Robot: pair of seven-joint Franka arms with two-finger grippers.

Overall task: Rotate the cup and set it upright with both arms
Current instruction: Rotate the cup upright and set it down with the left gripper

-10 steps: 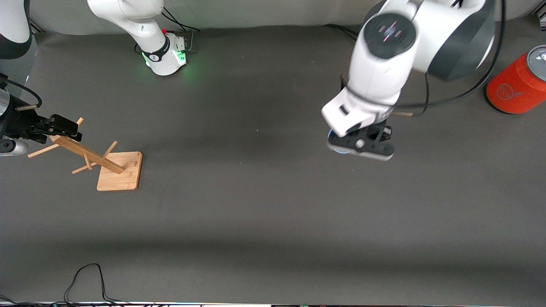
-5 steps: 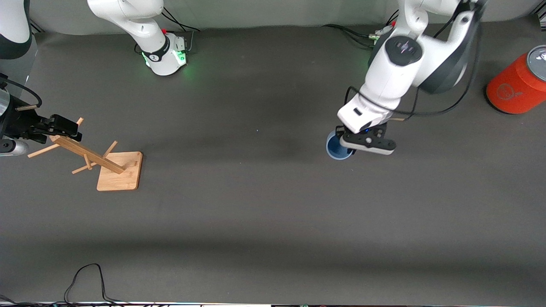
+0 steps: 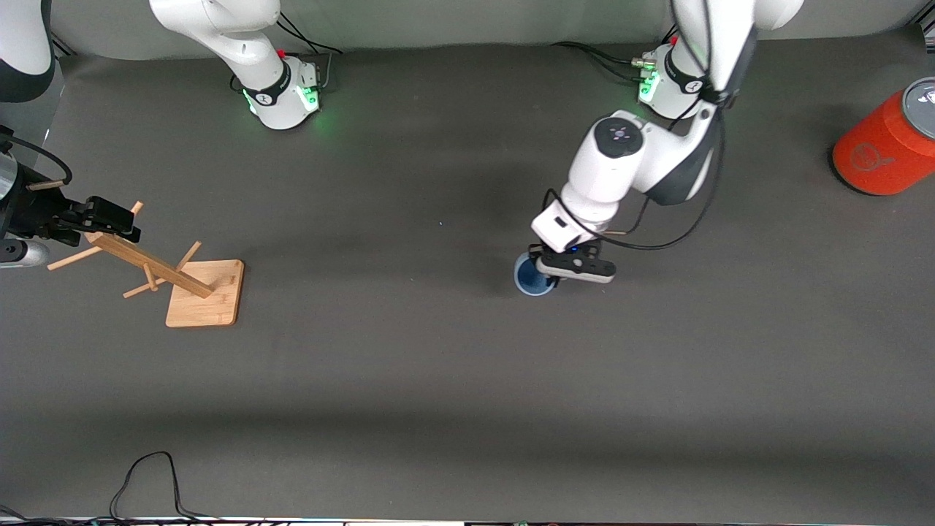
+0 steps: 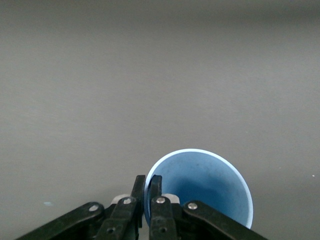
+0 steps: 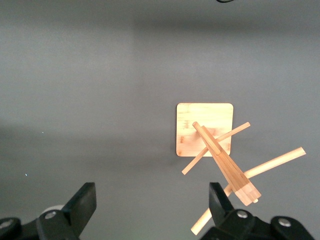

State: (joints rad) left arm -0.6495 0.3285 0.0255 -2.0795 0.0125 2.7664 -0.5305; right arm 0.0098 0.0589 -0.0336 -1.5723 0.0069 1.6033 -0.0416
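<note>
Left gripper (image 3: 549,272) pinching upright cup (image 3: 531,278) rim

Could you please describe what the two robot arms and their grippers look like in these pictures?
Both arms are glossy white with rounded shells and dark-grey joint bands; their bases glow green. The left arm carries a round dark cap on one joint and loose black cables along it. The left gripper and the right gripper are black two-finger linkages with silver pivot screws. A white camera block sits above the left gripper.

No legible text anywhere (faint round emblem on orange can (image 3: 887,150), unreadable).
</note>
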